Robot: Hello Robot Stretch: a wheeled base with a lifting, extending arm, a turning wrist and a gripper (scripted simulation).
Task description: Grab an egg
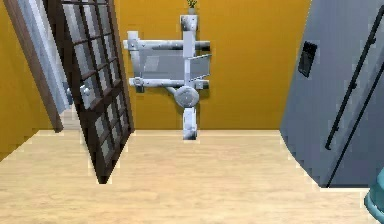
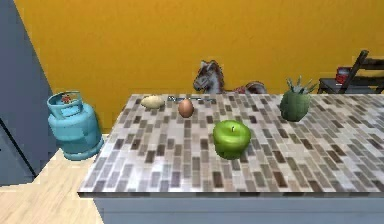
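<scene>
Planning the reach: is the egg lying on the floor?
No, the egg rests on the tiled countertop, left of the green apple.

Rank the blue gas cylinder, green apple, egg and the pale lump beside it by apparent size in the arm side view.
1. Blue gas cylinder
2. Green apple, though it sits nearer the camera than the last two
3. Egg and pale lump: they look about alike, so not ranked

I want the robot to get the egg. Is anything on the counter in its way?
Maybe the green apple: it sits closer to the countertop's near edge, just right of the egg. Straight in front of the egg the top is bare.
</scene>
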